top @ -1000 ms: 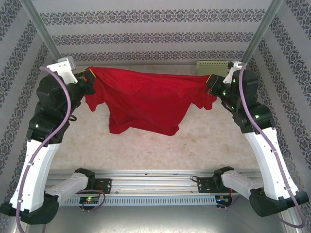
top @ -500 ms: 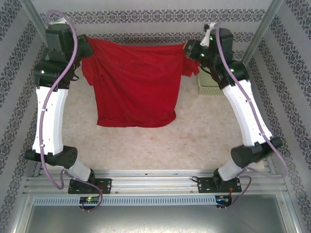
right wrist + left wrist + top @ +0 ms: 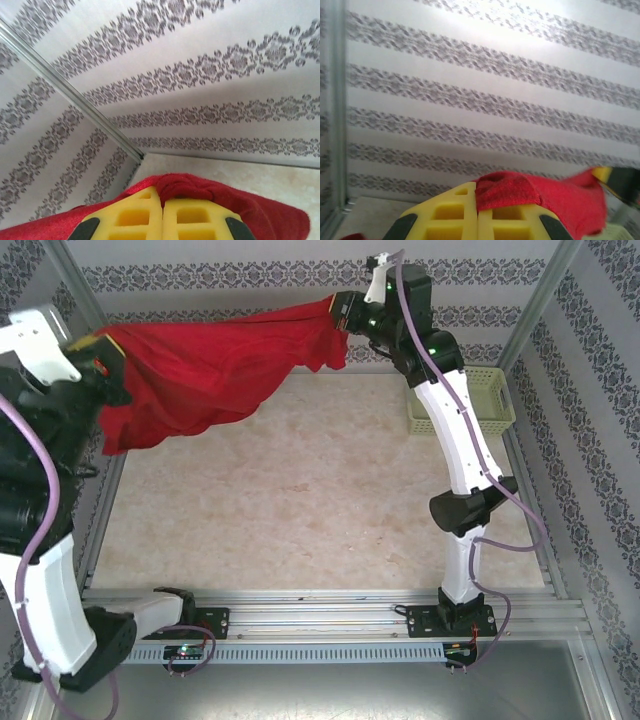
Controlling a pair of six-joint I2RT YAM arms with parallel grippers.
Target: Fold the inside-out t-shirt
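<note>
Two shut grippers hold the inside-out t-shirt [image 3: 215, 375] aloft.
The left gripper [image 3: 477, 205] at ten o'clock and the right gripper [image 3: 162, 200] at twelve each pinch a shirt edge. The cloth sags between them above the table [image 3: 300, 500], well apart from the basket [image 3: 490, 390] at two o'clock. This looks like the spreading step. Next it likely needs laying flat and unbunched before any fold.

The t-shirt [image 3: 205, 370] is bright red, the lattice basket [image 3: 497, 403] pale green, the walls [image 3: 250, 280] white with grey ornamental stripes.
</note>
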